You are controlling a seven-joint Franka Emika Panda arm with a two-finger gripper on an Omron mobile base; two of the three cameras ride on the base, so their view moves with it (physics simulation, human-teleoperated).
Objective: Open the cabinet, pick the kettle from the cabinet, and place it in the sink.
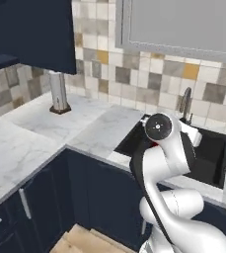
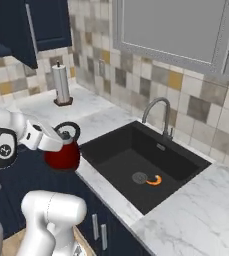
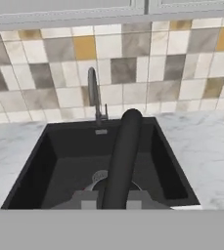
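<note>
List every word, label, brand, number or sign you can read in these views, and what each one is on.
None: no readable text anywhere.
The red kettle held in the hand is plain.
The sink, faucet and paper towel holder carry no label.
The round cap on the arm's joint has a small dark mark, too small to read.

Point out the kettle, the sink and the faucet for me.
kettle (image 2: 62, 156): right base view, red body.
sink (image 2: 117, 165): right base view, orange item on the basin floor.
faucet (image 2: 155, 103): right base view, curved neck.
</note>
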